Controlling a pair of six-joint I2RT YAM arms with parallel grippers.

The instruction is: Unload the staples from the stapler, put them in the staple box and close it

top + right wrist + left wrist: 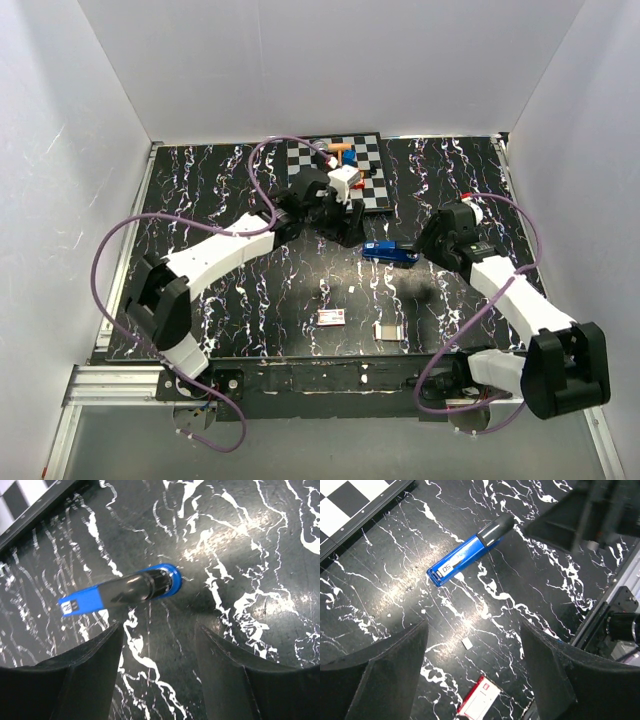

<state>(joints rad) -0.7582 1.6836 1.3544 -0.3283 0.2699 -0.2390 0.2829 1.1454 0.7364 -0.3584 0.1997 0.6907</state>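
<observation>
The blue stapler [390,252] lies flat on the black marbled table, right of centre, with its dark end toward the right arm. In the left wrist view the stapler [467,555] lies well beyond my left gripper [475,645], which is open with only bare table between its fingers. In the right wrist view the stapler [120,592] lies just past the tips of my right gripper [157,650], which is open and apart from it. From above, the left gripper [345,232] hangs to the stapler's left and the right gripper [425,245] at its right end. I cannot make out any staples.
A checkerboard [375,190] with several small toys stands at the back centre. A white-and-red flat box [331,317] and a small grey strip [390,332] lie near the front. A white chip [466,642] lies below the left gripper. Walls enclose the table.
</observation>
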